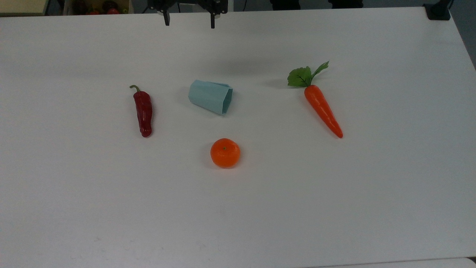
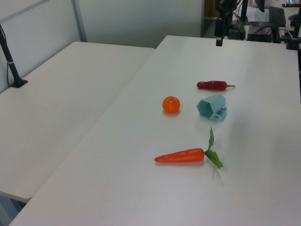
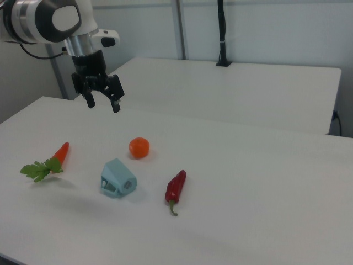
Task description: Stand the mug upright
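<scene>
Two spread fingers on the hand, high above the tipped mug

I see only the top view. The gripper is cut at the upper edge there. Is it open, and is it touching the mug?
Observer: The right view shows the gripper open, fingers apart, hanging in the air well above the table.
Operator: Where does the mug's opening face?
Observer: In the left view the mug lies on its side with the hollow facing that camera, toward the carrot.
Operator: Is anything leaning on it?
Observer: No. In the right view the orange and red pepper lie apart from it.
</scene>
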